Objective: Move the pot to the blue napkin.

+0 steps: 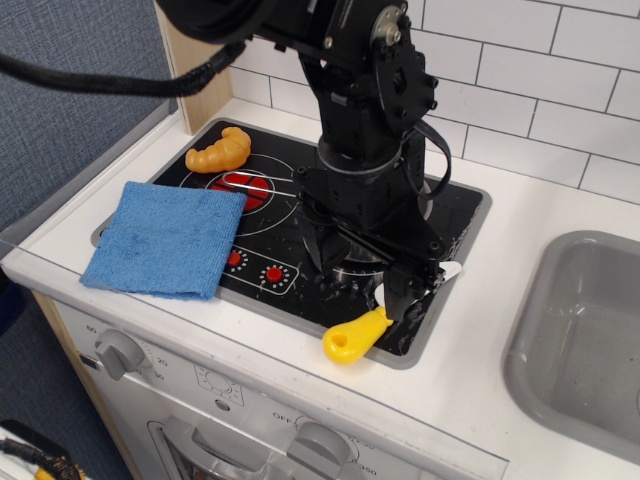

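1. Mostly hidden, the pot [352, 268] sits on the right-hand burner of the toy stove [462, 212], under the black robot arm; only the handle and a sliver of shiny rim beneath the wrist show.
2. Judging from that sliver, it is thin steel: light, stiff and slick. A pinch over the rim or on the thin handle would probably hold better than squeezing the round wall. The handle is visible here, sticking out to the left.
3. What the pot holds, if anything, cannot be seen, because the arm covers its opening.
4. The gripper [400, 290] hangs low at the pot's near right edge. Whether its fingers are spread or pinching the rim cannot be told from this view.
5. A yellow-handled toy knife [355, 336] lies on the stove's front edge, just beside the gripper, with its pale tip up by the fingers. It could get knocked when the pot is lifted.
6. The blue napkin [165, 240] lies flat over the stove's left front corner, well apart from the pot, with nothing on it. It is soft, so the pot should settle on it without sliding.
7. A croissant [220, 151] rests at the back left, behind the napkin.
8. The grey sink [575, 340] to the right looks empty.
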Controlling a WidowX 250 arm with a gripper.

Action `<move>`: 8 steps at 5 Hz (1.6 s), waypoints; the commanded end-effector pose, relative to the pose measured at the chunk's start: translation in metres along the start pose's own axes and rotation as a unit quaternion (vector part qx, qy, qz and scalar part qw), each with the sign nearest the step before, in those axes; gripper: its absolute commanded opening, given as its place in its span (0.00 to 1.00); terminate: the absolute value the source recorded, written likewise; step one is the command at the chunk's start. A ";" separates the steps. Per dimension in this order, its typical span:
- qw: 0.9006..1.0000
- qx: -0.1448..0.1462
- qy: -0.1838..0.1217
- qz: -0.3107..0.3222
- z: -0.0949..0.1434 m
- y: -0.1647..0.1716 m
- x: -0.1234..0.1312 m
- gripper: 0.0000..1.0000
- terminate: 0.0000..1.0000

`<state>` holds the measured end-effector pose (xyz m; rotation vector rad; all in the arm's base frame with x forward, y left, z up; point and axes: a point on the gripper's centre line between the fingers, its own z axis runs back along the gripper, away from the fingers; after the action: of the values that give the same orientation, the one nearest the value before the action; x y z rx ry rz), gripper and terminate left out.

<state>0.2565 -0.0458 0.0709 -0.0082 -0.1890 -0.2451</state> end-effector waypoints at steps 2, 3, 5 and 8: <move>1.000 0.002 -0.009 0.015 -0.001 0.003 0.019 1.00 0.00; 0.999 0.001 -0.020 0.038 -0.002 0.008 0.043 1.00 0.00; 0.998 0.021 -0.017 0.054 -0.022 0.021 0.097 1.00 0.00; 0.994 0.027 0.021 0.103 -0.068 0.042 0.107 1.00 0.00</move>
<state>0.3750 -0.0375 0.0124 0.0325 -0.1165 -0.0392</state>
